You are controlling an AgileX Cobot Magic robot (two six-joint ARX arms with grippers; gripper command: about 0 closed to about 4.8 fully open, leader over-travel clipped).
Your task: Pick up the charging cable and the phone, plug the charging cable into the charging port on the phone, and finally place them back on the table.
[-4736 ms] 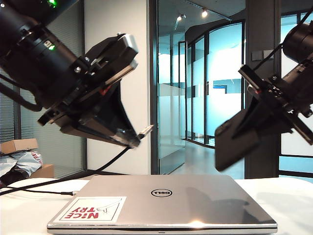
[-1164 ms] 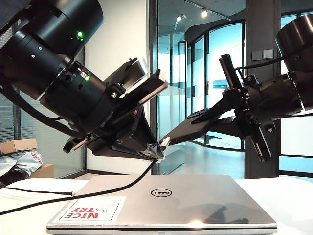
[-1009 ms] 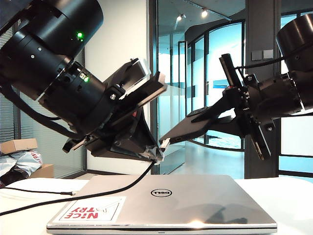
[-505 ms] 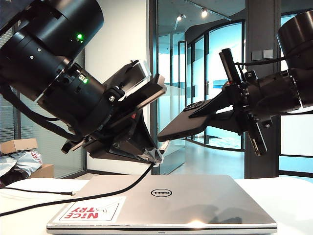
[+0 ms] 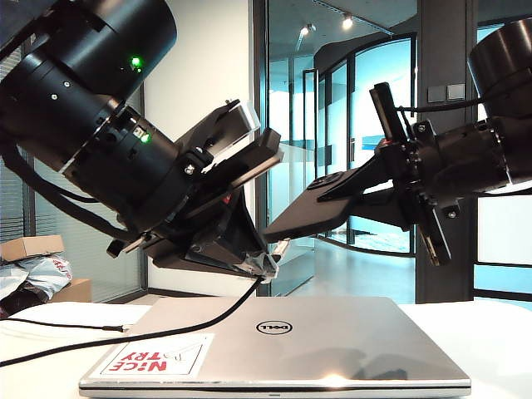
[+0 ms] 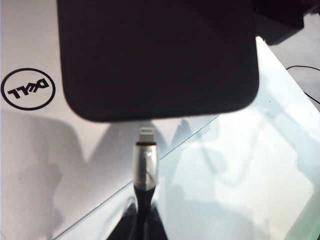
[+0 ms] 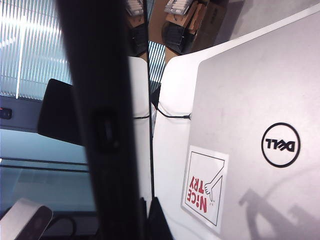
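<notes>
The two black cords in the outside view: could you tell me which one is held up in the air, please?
The charging cable with the silvery plug, pinched in the left hand just below the phone. The other thin cord lies flat on the table behind it.

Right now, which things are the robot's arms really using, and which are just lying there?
Using:
- charging cable, pinched in the shut left gripper, plug tip close to the phone's edge
- phone, held up by the shut right gripper

Just lying there:
- Dell laptop
- table
- second black cord
</notes>
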